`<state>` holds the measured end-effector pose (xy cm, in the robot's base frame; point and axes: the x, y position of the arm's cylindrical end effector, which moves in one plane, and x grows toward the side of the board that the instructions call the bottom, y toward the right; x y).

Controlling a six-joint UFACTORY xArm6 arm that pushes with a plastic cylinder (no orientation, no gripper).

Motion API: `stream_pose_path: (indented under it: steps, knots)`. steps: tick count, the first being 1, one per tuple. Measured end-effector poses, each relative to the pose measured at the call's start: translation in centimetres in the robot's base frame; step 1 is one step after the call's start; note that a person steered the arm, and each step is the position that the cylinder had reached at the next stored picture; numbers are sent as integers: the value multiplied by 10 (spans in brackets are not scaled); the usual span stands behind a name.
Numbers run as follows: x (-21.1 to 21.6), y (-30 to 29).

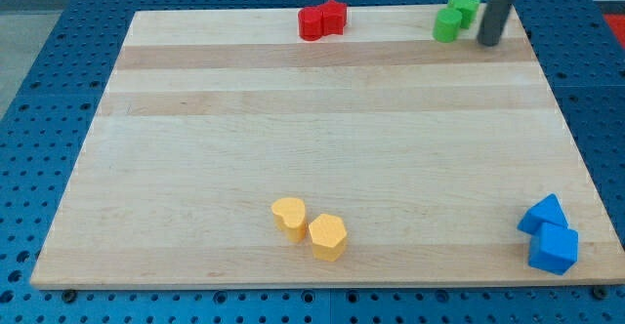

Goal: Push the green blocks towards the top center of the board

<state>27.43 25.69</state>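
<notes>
Two green blocks sit touching near the board's top right: a round green cylinder (447,25) and a green star-like block (465,8) just up and right of it. My rod comes down from the view's top; my tip (489,42) rests on the board just right of the green pair, a small gap from the cylinder.
Two red blocks (322,20) sit touching at the top centre of the wooden board (312,148). Two yellow blocks (310,228) lie near the bottom centre. Two blue blocks (549,234) sit at the bottom right corner. A blue pegboard table surrounds the board.
</notes>
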Motion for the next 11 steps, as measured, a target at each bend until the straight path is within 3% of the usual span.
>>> stream_pose_path:
  steps: [1, 2, 3, 5, 7, 11]
  knots:
    - [-31, 44]
    - [-68, 43]
    - [-76, 32]
    - [-72, -5]
    - [-41, -54]
    - [-48, -133]
